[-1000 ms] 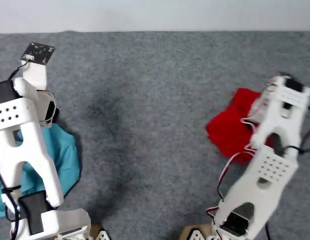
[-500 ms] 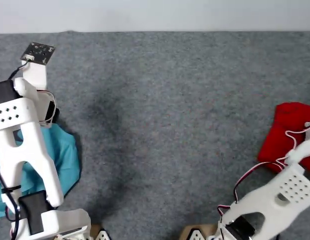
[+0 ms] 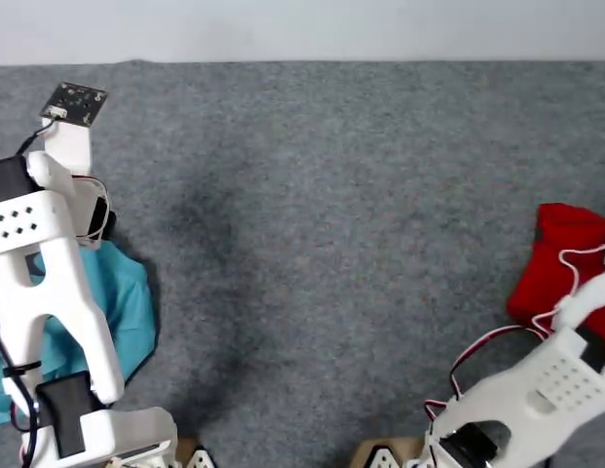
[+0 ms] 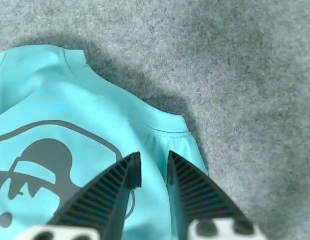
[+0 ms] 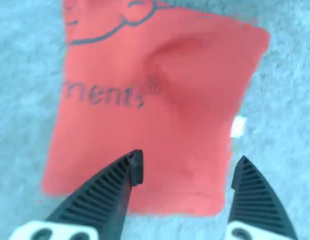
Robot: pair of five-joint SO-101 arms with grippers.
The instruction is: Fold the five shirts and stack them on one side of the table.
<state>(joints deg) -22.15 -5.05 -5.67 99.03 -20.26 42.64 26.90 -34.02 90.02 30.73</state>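
Looking down over the grey table (image 3: pixel 360 195), the high view sets the left arm (image 3: pixel 49 283) along the left edge, standing over a teal shirt (image 3: pixel 136 302) that lies rumpled beneath and beside it. The right arm (image 3: pixel 546 380) crosses the lower right corner. Just beyond it, a red shirt (image 3: pixel 555 263) lies bunched at the right edge of the table, well apart from the teal one. A small dark board (image 3: pixel 76 102) sits at the far end of the left arm.

In the left wrist view, the left gripper (image 4: pixel 154 162) hangs above the teal shirt (image 4: pixel 70 125), near the shirt's edge where cloth meets grey table (image 4: pixel 244 75). Its fingers are parted by a narrow gap and hold nothing. A dark printed figure (image 4: pixel 40 160) marks the shirt.

In the right wrist view, the right gripper (image 5: pixel 189 159) hovers over the red shirt (image 5: pixel 155 100), fingers spread wide with nothing between them. The shirt lies roughly folded on the table (image 5: pixel 284 100), its print (image 5: pixel 105 95) facing up.
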